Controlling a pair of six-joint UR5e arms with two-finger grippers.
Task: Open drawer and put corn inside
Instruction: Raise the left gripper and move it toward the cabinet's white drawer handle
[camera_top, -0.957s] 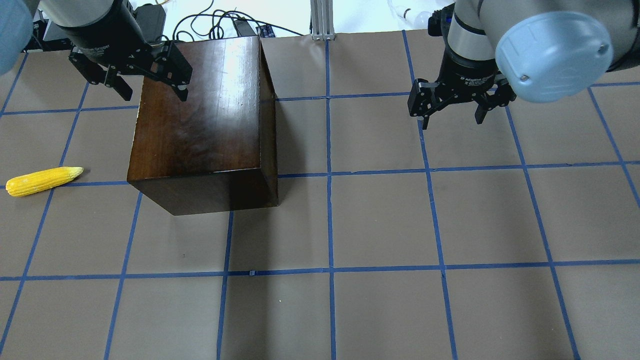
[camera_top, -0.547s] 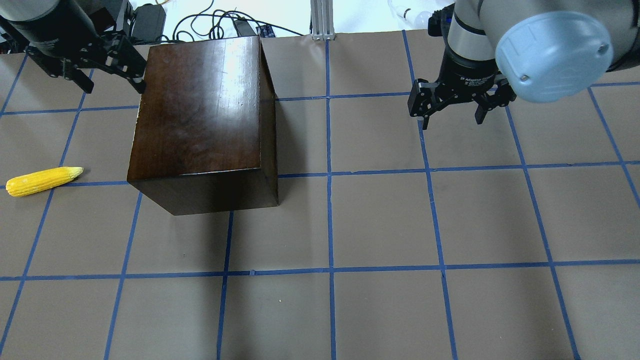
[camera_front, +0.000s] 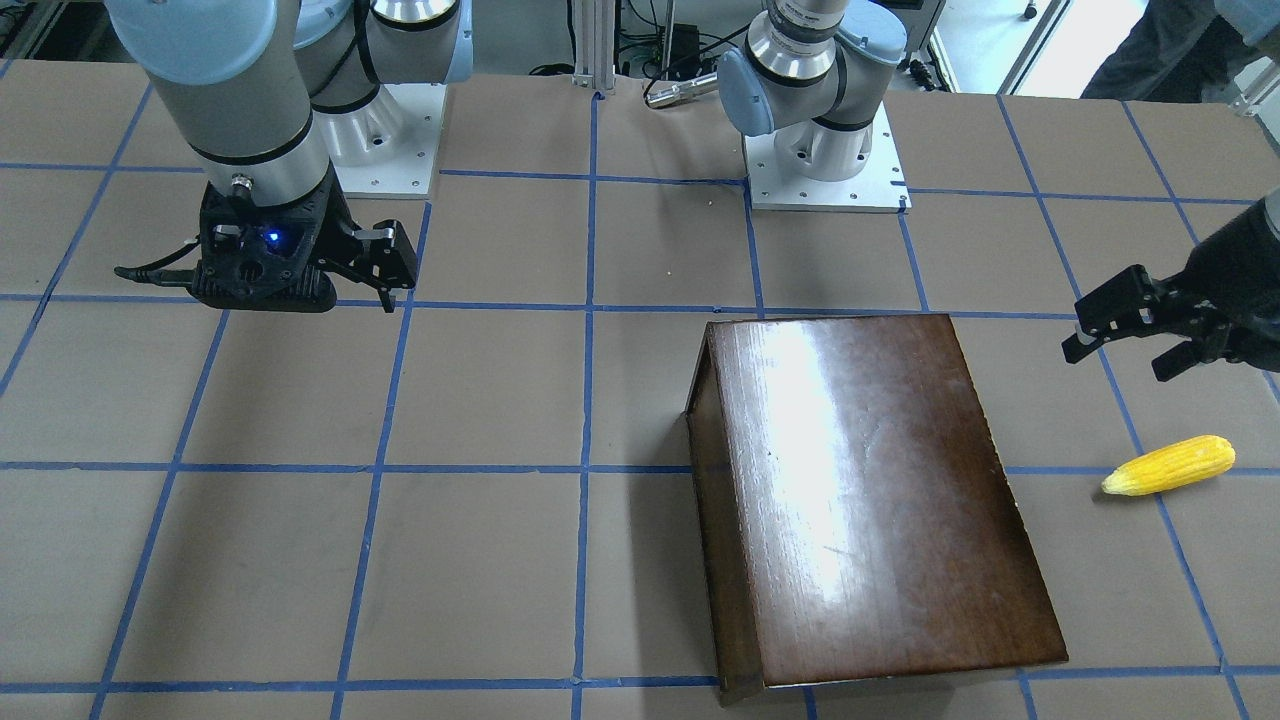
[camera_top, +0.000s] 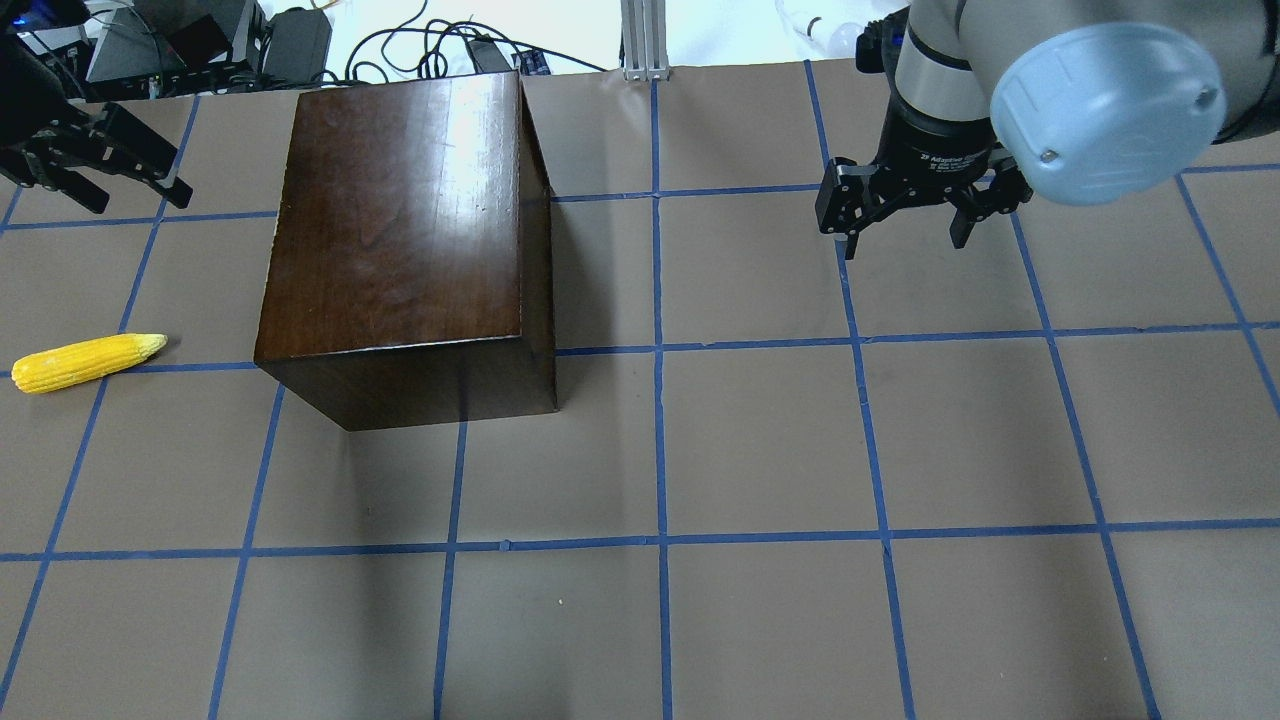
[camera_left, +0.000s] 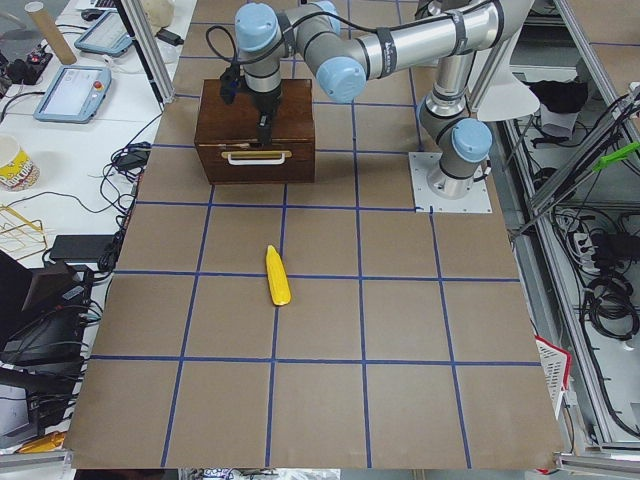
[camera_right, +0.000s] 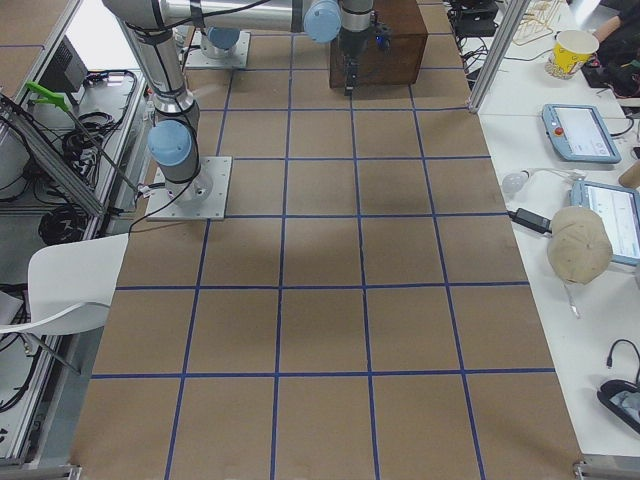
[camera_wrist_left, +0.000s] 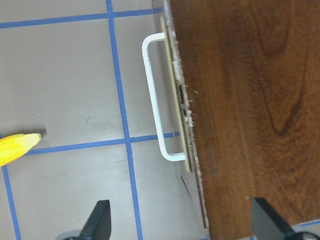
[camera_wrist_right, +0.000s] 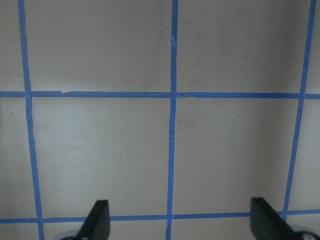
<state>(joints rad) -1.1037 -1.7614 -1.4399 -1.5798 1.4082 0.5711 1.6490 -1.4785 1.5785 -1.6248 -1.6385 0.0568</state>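
Note:
The glossy dark-brown box (camera_top: 400, 220) stands left of the table's middle, right of it in the front view (camera_front: 870, 490). Its drawer (camera_left: 250, 165) is shut; the front panel faces the table's left end and carries a white handle (camera_wrist_left: 152, 95). The yellow corn (camera_top: 88, 362) lies on the table left of the box, right of it in the front view (camera_front: 1170, 465), and its tip shows in the left wrist view (camera_wrist_left: 17, 147). My left gripper (camera_top: 110, 170) is open and empty, raised beyond the box's left side. My right gripper (camera_top: 900, 235) is open and empty over bare table far right.
The table is brown paper with a blue tape grid. Cables and gear (camera_top: 300, 40) and a metal post (camera_top: 645, 40) sit past the far edge. Arm bases (camera_front: 825, 160) stand at the robot's side. Tablets and a cup (camera_right: 575, 45) lie on side benches.
My left gripper has moved left, from over the box's far left corner to out beyond the box's left side. The right arm, box and corn have not moved.

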